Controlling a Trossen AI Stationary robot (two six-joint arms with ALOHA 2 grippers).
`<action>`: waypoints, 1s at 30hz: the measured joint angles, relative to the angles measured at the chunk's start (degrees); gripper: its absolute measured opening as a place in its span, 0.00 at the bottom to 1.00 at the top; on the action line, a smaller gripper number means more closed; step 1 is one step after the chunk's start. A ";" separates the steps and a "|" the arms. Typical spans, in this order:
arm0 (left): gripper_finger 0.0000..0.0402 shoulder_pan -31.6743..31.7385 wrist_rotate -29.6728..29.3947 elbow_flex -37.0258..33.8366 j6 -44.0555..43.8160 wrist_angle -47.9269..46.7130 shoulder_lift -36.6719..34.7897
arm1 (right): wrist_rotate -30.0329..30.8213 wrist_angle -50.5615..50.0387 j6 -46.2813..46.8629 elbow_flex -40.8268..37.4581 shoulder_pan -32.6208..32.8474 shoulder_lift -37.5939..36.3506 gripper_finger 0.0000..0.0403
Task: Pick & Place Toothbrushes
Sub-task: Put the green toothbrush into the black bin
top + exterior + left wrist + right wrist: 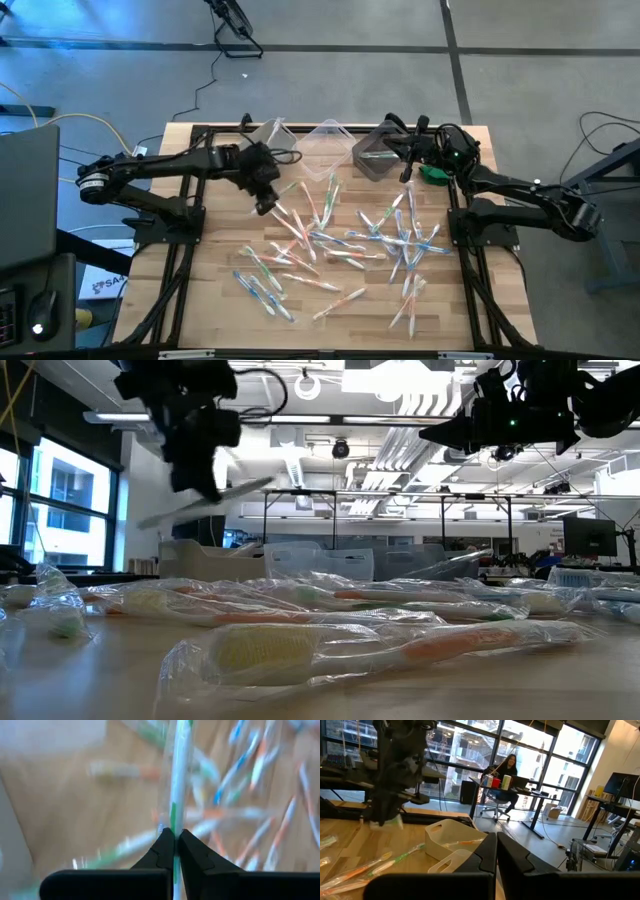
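Dozens of wrapped toothbrushes (340,245) lie scattered over the middle and lower part of the wooden table (210,290) in the high view. One green-and-white toothbrush (177,785) is pinched in the left gripper (266,203), left of centre, its fingers (162,851) clamped on the wrapper; in the low view it hangs tilted in the upper left, clear of the pile. Three plastic bins (325,145) sit along the table's top edge. The right gripper (407,172) hovers by the rightmost bin, fingers pressed together, holding nothing. A seated person (506,772) shows at a desk beyond.
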 joint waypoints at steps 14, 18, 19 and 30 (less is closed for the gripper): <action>0.01 17.24 5.19 0.02 11.78 25.16 0.00 | -0.01 3.86 8.99 0.38 1.67 2.52 0.01; 0.01 19.00 5.36 0.00 13.66 30.07 0.00 | -0.02 6.24 10.51 3.11 3.58 7.62 0.01; 0.01 19.28 5.43 0.00 13.76 31.73 0.00 | 0.07 7.01 10.47 4.17 4.11 9.46 0.01; 0.01 19.95 9.61 0.01 13.71 37.84 0.28 | 0.14 11.15 10.32 20.01 6.23 28.59 0.03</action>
